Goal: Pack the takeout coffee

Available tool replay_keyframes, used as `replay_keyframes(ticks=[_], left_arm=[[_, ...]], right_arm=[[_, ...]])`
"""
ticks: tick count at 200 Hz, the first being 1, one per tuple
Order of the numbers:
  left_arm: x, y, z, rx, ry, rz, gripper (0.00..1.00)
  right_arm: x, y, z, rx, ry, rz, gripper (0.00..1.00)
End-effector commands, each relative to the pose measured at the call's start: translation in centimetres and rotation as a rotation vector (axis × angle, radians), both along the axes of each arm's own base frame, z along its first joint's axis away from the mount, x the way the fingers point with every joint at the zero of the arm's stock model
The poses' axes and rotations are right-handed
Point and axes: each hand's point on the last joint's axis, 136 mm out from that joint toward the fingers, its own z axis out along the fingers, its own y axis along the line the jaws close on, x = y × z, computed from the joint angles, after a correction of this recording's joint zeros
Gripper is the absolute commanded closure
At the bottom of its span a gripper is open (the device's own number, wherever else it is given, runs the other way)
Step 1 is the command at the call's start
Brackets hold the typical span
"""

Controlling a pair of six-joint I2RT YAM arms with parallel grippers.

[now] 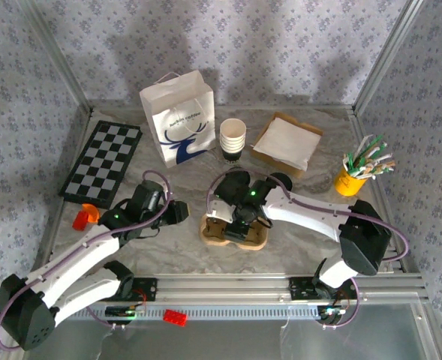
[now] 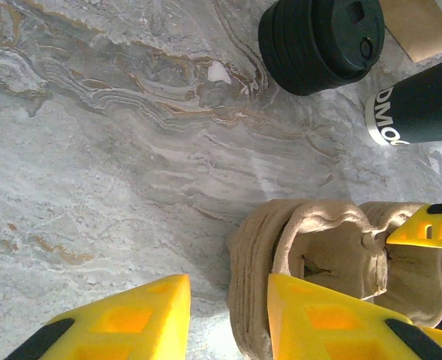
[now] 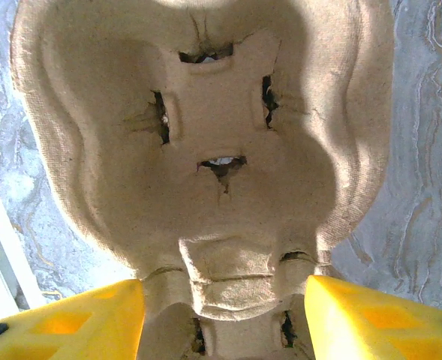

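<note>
pulp carrier lies front-centre on the table; right gripper straddles its narrow waist, likely to lift it, though whether it pinches i cannot tell; left gripper, part open and empty, hovers beside its end

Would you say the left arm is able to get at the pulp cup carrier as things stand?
Probably yes: the left gripper is open right at the carrier's near end, nothing between them; the right gripper straddles its middle.
</note>
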Motion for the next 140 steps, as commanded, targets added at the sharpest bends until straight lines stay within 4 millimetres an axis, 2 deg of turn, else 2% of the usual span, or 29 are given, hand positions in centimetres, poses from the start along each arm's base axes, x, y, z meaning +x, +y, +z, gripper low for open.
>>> replay_keyframes(ticks=[1, 68, 115, 140], left_arm=[[0.0, 0.6, 0.0, 0.006, -0.002, 0.023, 0.67], [-0.1, 0.7, -0.2, 0.007, 0.002, 0.027, 0.67], [-0.1, 0.8, -0.3, 0.01, 0.007, 0.03, 0.67], [-0.1, 0.8, -0.2, 0.006, 0.005, 0.032, 0.67]], right_arm=[[0.7, 0.2, 0.1, -0.01, -0.032, 0.035, 0.41], [0.7, 0.2, -1.0, -0.035, 0.006, 0.037, 0.44], [0.5, 0.0, -1.7, -0.059, 0.027, 0.046, 0.52], [0.6, 0.2, -1.3, -0.045, 0.028, 0.052, 0.58]])
